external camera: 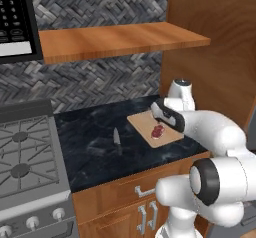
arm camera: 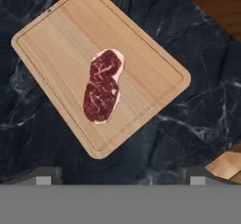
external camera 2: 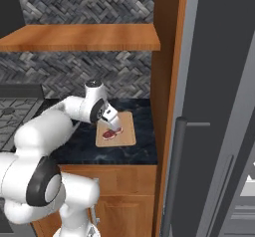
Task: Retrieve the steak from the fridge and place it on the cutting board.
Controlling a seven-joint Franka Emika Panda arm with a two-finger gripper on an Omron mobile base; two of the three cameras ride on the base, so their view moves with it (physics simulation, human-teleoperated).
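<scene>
Your gripper [arm camera: 120,178] hangs above the board with fingertips [arm camera: 43,180] spread wide and nothing between them; beneath it the steak [arm camera: 102,86], dark red with pale marbling, lies flat near the middle of the cutting board [arm camera: 61,49], a light wood rectangle with rounded corners; the board rests on the black marbled counter [external camera: 95,149] toward its right end; a knife [external camera: 117,140] lies left of it, apart; further right stands the fridge [external camera 2: 219,106], its dark bar handle [external camera 2: 174,176] upright.
</scene>
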